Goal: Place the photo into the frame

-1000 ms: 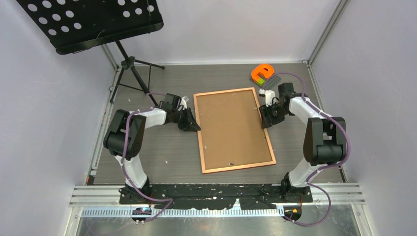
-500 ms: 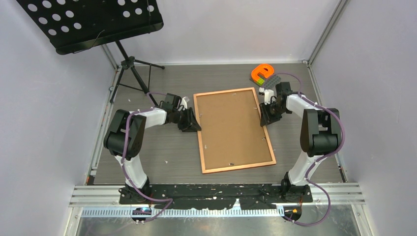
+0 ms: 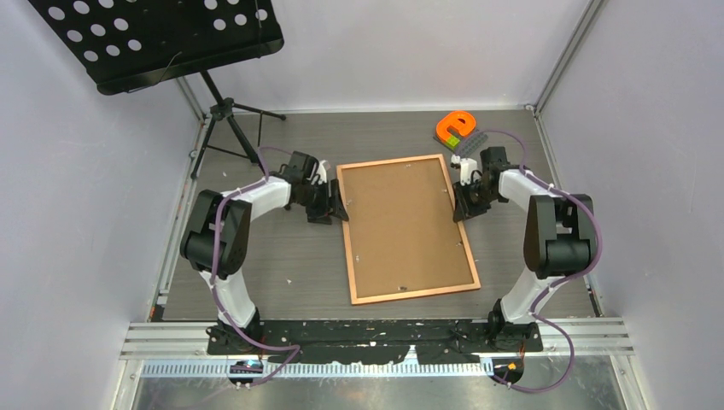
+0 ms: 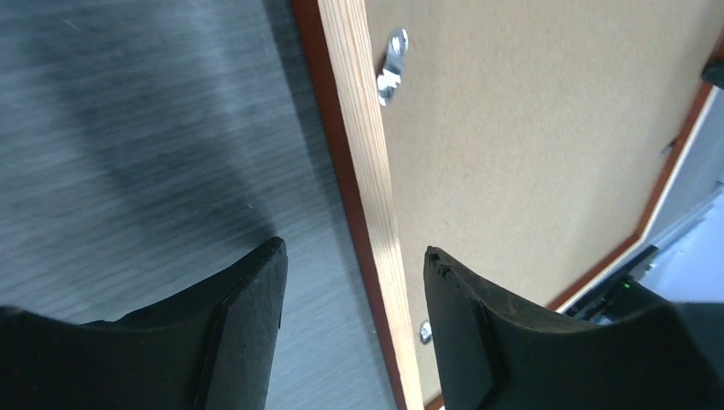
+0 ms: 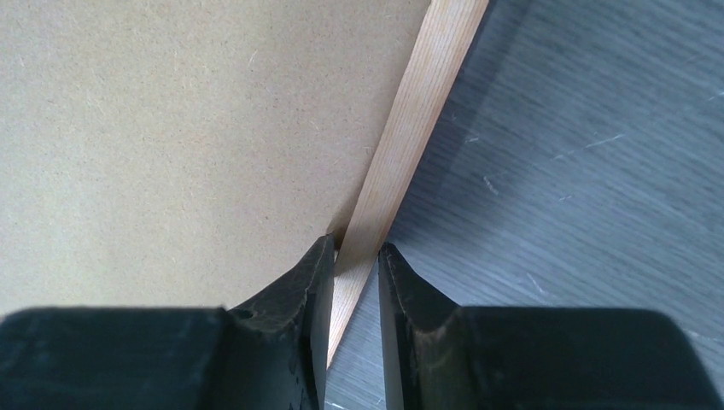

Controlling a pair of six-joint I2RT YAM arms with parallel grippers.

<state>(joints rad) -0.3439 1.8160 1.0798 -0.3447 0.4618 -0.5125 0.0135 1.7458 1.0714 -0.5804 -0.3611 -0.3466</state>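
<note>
The frame (image 3: pixel 415 291) lies back side up on the table, its thin orange-brown border round a plain brown backing board (image 3: pixel 403 224). The photo is hidden. My left gripper (image 3: pixel 333 207) is at the frame's left border, open. In the left wrist view its fingers straddle the pale wooden border (image 4: pixel 363 128) without touching it, left gripper (image 4: pixel 353 249). My right gripper (image 3: pixel 461 205) is at the right border. In the right wrist view the right gripper (image 5: pixel 356 243) has its jaws closed on the wooden strip (image 5: pixel 427 94), beside the board (image 5: pixel 171 128).
A small metal tab (image 4: pixel 391 67) sits on the board by the left border. An orange toy (image 3: pixel 453 126) and a grey brick plate (image 3: pixel 468 143) lie behind the right gripper. A black music stand (image 3: pixel 162 38) on a tripod (image 3: pixel 226 111) stands back left. White walls enclose the table.
The left gripper's jaws have opened wide, and it has shifted slightly back along the left border. The right gripper's jaws have narrowed onto the right border.
</note>
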